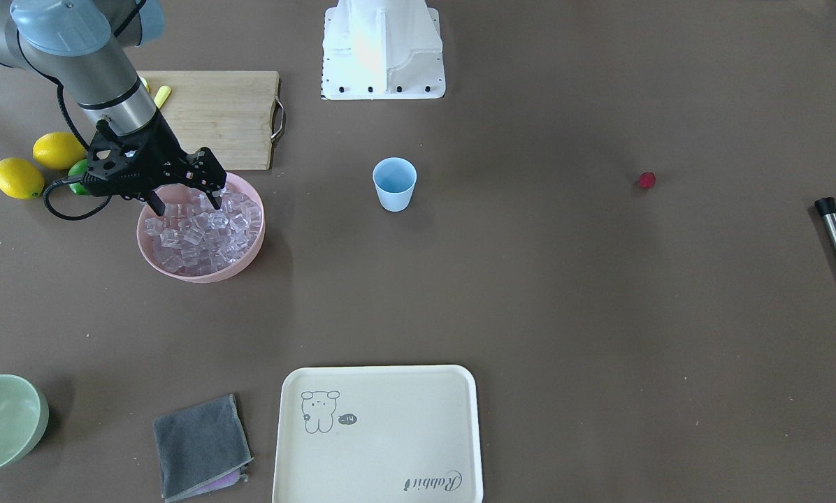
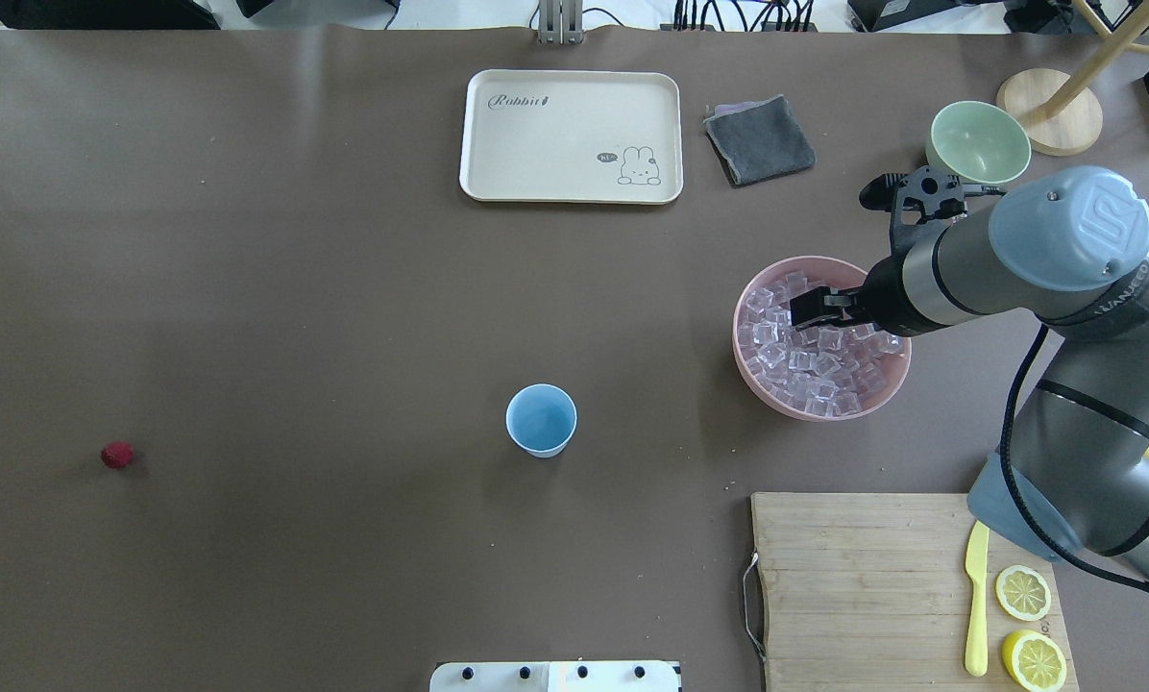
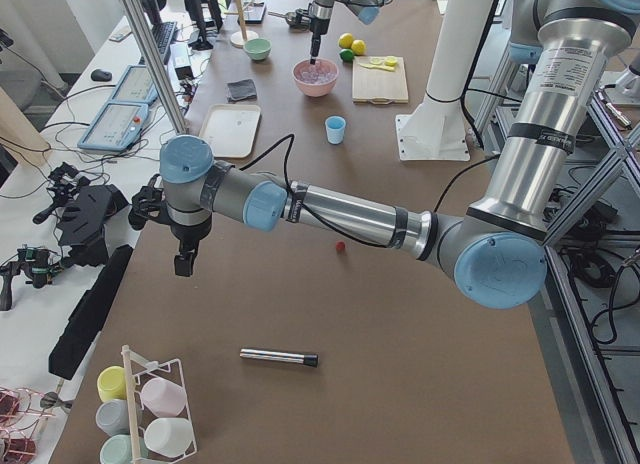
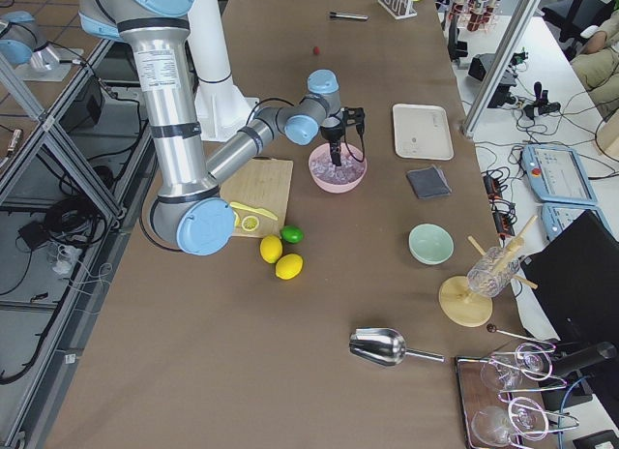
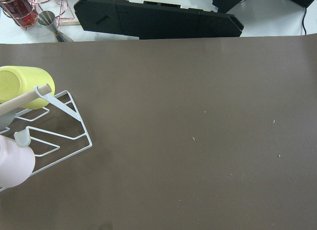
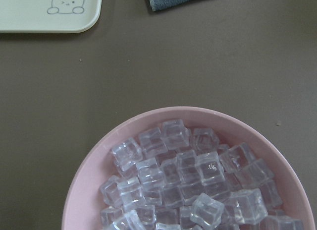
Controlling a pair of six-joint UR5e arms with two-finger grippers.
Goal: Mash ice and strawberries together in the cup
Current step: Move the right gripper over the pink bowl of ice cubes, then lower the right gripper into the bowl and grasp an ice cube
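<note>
The brown worktop (image 2: 296,288) carries everything spread wide; take the overhead view as a clock face with the cup at its centre. The right arm (image 2: 1016,250) reaches in from 3 o'clock and bends down over the pink bowl (image 2: 740,358), which sits at 2 o'clock, near enough to the cup for a short carry. The left arm (image 3: 340,212) hangs far out toward 9 o'clock over bare worktop beside a rack of cups (image 3: 150,424), apparently parked clear of the work. Its tool (image 3: 185,261) shows only in the side view, so I cannot tell whether it is spread or closed. The cream tray (image 2: 498,183) lies at 12 o'clock and the cutting board (image 2: 853,577) at 4 o'clock. The cup (image 2: 541,420) stands upright and looks empty, so nothing is ready to mash yet. The right tool (image 1: 185,202) points down with its fingers spread wide, tips still above the ice (image 1: 201,237) heaped in the bowl. It grips nothing and is, by my reading, set to close on a cube. The strawberry (image 2: 116,455) lies alone at 9 o'clock, well apart from the cup.
</note>
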